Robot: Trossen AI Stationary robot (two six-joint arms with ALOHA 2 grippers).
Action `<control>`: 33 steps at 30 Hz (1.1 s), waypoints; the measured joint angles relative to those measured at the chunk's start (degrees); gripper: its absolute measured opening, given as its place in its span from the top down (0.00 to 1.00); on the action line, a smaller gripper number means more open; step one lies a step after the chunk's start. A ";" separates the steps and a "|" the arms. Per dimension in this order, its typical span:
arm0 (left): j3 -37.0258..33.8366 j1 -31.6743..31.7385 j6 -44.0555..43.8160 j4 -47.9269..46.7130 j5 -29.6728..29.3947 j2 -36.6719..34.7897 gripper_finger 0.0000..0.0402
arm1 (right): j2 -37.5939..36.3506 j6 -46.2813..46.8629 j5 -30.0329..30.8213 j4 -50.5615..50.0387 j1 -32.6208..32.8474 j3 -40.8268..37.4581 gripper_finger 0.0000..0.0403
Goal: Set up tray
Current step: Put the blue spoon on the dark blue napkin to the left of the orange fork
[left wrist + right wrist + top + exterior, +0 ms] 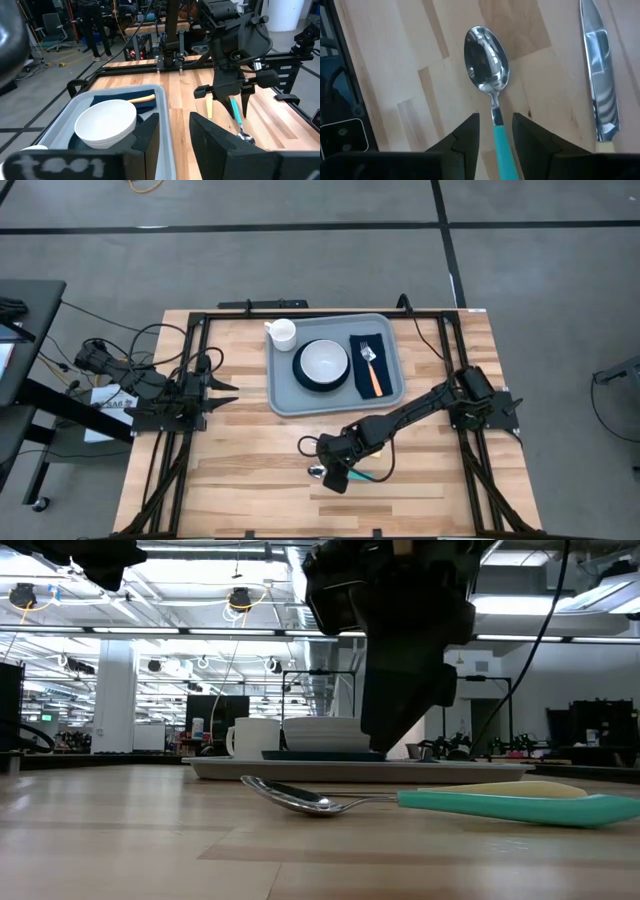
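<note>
I have the right gripper (493, 131) open, its 2 fingers straddling the neck of the teal-handled spoon (487, 65) near the tabletop's front edge, handle running back between them, bowl ahead. The tray (283, 395) sits toward the far edge, beyond this gripper. The left gripper (228, 393), also open, waits at the left edge.

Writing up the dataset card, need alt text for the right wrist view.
Looking down past the right gripper, whose two open dark fingers straddle the teal handle of a spoon lying on the wooden table, its shiny bowl pointing away from the fingers. A knife with a cream handle lies on the table beside the spoon.
</note>
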 joint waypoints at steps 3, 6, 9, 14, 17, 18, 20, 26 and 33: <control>0.02 0.01 0.01 0.00 0.00 0.00 0.76 | 0.00 -0.03 0.03 0.17 -0.32 0.00 0.73; 0.00 0.00 0.02 0.00 0.01 0.01 0.76 | 0.00 -0.61 0.23 0.60 -0.26 0.00 0.73; 0.01 0.00 0.02 0.00 0.01 0.01 0.76 | 0.00 -2.52 2.36 1.31 -0.26 0.00 0.73; 0.01 0.01 0.00 -0.02 0.02 0.00 0.76 | 0.00 -4.98 4.90 1.72 0.37 0.00 0.73; 0.00 0.02 -0.02 -0.16 0.02 0.00 0.76 | 0.94 -6.19 4.99 3.45 1.04 -0.12 0.73; 0.02 0.02 -0.02 -0.48 0.02 0.00 0.76 | 1.60 -6.57 5.01 4.14 1.30 -0.12 0.73; 0.00 0.00 -0.04 -1.00 0.04 0.00 0.76 | 2.61 -7.42 5.11 3.68 1.78 -0.41 0.73; 0.00 0.01 -0.04 -1.02 0.03 0.00 0.76 | 5.62 -7.71 4.66 7.62 1.88 -0.28 0.73; 0.00 0.00 -0.07 -0.96 0.02 0.00 0.76 | 5.53 -7.73 4.51 6.66 1.66 -0.20 0.73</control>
